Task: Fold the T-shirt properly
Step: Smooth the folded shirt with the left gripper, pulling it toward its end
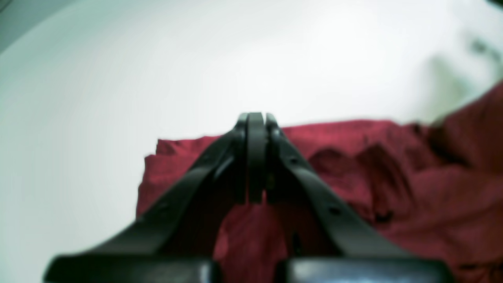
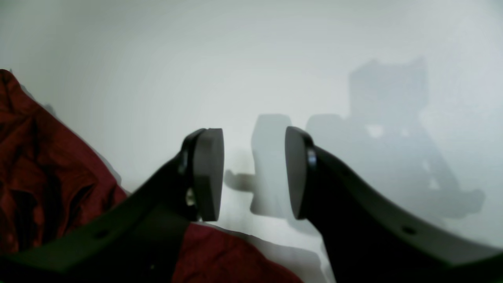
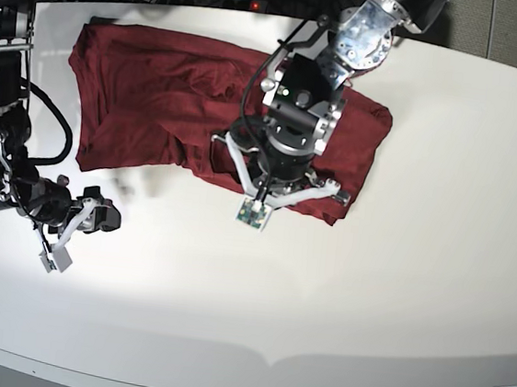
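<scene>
- The T-shirt (image 3: 166,101), a plain dark red garment, lies rumpled across the upper left and centre of the base view, spread wide but not flat, on the white tabletop (image 3: 396,291). Creases run through its middle, and no neat fold shows yet.
- The garment's right-hand portion, near the centre of the frame, appears doubled over on itself, which may be a first fold in progress; its lower edge ends in a ragged line.
- The left end effector (image 1: 255,157) hangs over that right-hand portion, its jaws pressed together. In its wrist view the fabric fills the lower and right part of the frame beneath the closed tips, but whether any cloth is pinched between them cannot be told.
- That arm reaches down from the top of the base view, its wrist pointing at the shirt's lower edge, a posture that suits pulling or smoothing a fold.
- The right end effector (image 2: 254,173) sits at the lower left of the base view, well clear of the shirt's near edge, jaws parted and empty above bare tabletop.
- In its wrist view the red cloth appears at the left edge and along the bottom to past the middle, partly beneath the tool, not between its pads (image 2: 208,173).
- Its position off the fabric looks like waiting, or lining up for the left side.
</scene>
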You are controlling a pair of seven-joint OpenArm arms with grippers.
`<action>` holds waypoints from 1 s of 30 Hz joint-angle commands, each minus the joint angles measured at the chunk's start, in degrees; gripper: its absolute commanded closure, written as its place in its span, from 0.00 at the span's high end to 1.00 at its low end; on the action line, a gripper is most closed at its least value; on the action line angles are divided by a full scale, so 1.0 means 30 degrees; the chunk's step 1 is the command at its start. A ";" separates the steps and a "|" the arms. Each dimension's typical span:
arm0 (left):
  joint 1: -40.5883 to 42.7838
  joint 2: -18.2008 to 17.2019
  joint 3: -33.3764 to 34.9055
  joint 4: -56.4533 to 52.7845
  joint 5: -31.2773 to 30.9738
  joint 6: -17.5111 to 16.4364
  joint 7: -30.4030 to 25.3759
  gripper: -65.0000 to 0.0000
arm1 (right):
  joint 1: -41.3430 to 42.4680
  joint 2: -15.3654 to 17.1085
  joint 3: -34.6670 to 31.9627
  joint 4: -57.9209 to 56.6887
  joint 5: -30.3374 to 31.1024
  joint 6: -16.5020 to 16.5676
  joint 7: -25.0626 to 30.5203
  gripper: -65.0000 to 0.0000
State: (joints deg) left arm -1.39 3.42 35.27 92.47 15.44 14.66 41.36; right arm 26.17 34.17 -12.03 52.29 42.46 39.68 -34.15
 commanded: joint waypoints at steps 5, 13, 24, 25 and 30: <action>0.0765 -0.0568 -0.0007 -0.1035 0.0277 0.0342 -0.1588 0.00 | 0.0583 0.0350 0.0146 0.0277 0.0415 0.0106 0.0117 0.40; 0.0838 -0.0146 0.0029 -0.2783 0.0138 0.0903 -0.1800 0.00 | 0.0583 0.0350 0.0146 0.0277 0.0423 0.0106 0.0087 0.40; 0.0838 0.1603 0.0029 -0.2834 -0.0219 -0.0918 -0.2980 0.00 | 0.0583 0.0350 0.0146 0.0277 0.0415 0.0106 0.0211 0.40; 0.0838 0.1603 0.0036 -0.2834 -0.0415 -0.0925 -0.3184 0.00 | 0.0583 0.0350 0.0146 0.0284 0.0423 0.0106 0.0211 0.40; 0.0816 0.1603 0.0029 -0.2834 -0.1275 -0.1042 -0.4189 0.00 | 0.0583 0.0350 0.0146 0.0277 0.0423 0.0106 0.0211 0.40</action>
State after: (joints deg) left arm 1.87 7.46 35.24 83.09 10.94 11.57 30.15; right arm 26.20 34.13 -12.03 52.27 42.59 39.70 -34.79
